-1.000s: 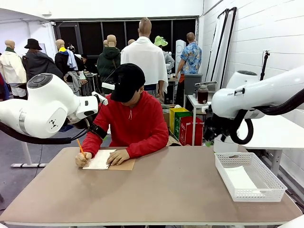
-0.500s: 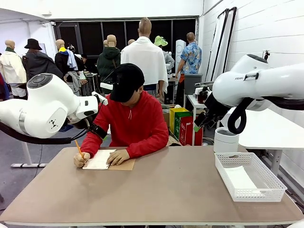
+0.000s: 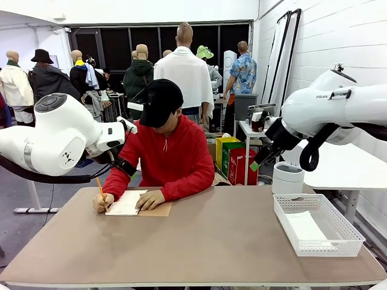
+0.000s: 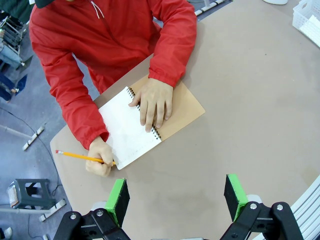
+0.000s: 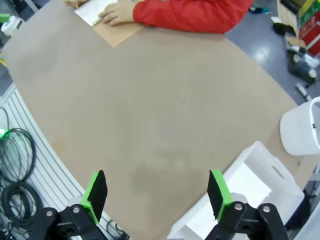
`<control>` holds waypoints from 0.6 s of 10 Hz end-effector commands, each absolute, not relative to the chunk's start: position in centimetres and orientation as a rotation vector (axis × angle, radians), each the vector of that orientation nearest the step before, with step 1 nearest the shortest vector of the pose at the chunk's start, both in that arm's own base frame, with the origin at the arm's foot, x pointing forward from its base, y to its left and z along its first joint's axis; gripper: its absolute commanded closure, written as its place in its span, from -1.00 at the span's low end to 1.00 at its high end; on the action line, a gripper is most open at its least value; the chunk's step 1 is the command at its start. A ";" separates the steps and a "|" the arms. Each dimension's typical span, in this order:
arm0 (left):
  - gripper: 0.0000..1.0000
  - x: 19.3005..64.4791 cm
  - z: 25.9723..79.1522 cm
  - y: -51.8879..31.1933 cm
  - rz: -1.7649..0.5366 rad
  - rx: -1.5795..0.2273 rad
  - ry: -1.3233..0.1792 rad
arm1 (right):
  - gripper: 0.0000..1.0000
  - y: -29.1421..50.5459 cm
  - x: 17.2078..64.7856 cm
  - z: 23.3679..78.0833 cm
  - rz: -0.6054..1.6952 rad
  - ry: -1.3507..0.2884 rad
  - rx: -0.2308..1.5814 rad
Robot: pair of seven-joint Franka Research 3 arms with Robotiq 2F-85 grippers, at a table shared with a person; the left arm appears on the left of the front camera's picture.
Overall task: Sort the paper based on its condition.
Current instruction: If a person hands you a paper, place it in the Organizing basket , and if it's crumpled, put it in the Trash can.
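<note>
White paper [image 3: 304, 228] lies in the basket [image 3: 338, 226]; left gripper [image 4: 176, 192] and right gripper [image 5: 156, 190] hang apart, empty; I'd wait while the person [image 3: 172, 157] writes.

A robotics lab: white robot arms [image 3: 54, 142] flank a worktable [image 3: 211, 241], beside a painted brick wall [image 3: 344, 36] and loose cables [image 5: 15, 160].

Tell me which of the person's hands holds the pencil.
The hand beside the notebook grips the pencil; the other hand lies flat on it.
</note>
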State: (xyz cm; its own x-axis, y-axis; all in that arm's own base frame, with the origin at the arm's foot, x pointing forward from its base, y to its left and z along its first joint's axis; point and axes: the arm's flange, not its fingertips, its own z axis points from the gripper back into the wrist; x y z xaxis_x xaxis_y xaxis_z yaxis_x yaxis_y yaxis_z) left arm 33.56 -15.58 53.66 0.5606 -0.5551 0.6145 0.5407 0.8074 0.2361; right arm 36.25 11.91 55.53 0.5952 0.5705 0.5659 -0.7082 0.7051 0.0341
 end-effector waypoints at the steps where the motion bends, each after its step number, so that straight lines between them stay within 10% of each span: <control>1: -1.00 33.6 53.6 -15.5 -0.649 0.024 -0.729 | -1.00 11.5 35.6 54.6 0.774 -0.616 0.277; 6: -1.00 33.6 53.6 -15.5 -0.649 0.024 -0.729 | -1.00 11.6 35.0 55.3 0.726 -0.715 0.325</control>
